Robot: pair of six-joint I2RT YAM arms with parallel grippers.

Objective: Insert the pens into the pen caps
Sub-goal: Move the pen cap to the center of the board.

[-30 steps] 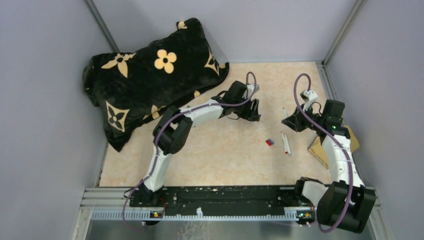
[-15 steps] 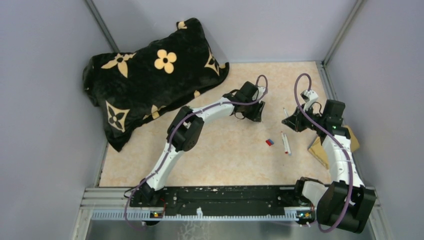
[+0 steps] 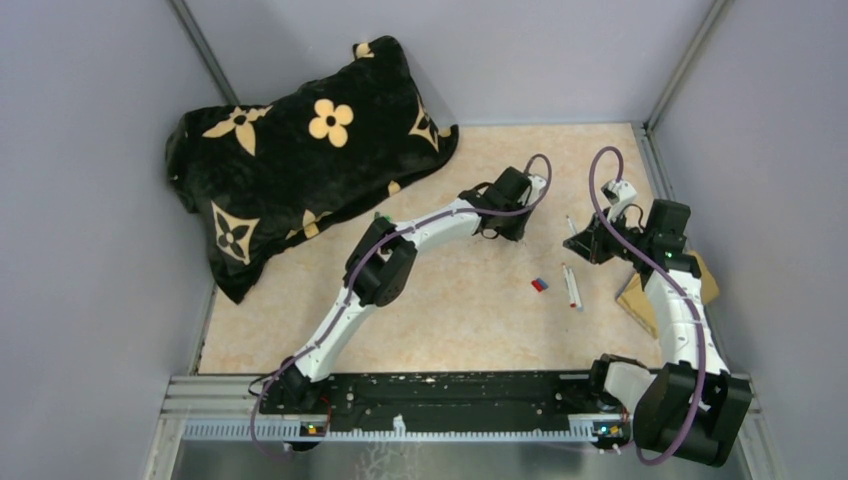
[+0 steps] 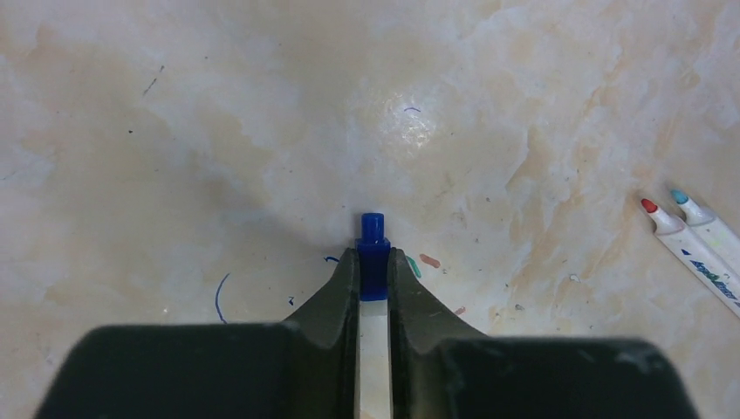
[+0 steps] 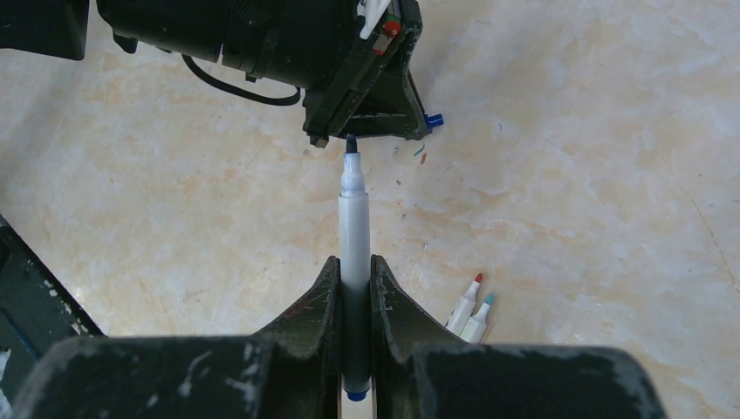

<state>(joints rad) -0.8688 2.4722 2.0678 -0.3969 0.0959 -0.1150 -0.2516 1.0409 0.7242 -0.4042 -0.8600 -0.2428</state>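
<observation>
Far left, a black blanket [image 3: 300, 150] with tan flowers is bunched up at the back corner of the table [image 3: 450, 320]. The left gripper [image 4: 373, 262] is stretched out to mid-table, fingers pinched narrow on a little blue cap [image 4: 373, 234], with the stubby end poking out past the fingertips. A bit right of that, a couple of loose caps [image 3: 539, 284], blue and red, sit together on the table. Next to them two pens [image 4: 670, 227] lie side by side, one red-tipped, one teal-tipped, both uncapped. Then the right gripper [image 5: 354, 266] is clamped on a white-grey pen [image 5: 353, 214], its dark tip pointing up and clear of the left gripper, not in the cap. Some tan cardboard [image 3: 636, 297] peeks out from under the right arm.
</observation>
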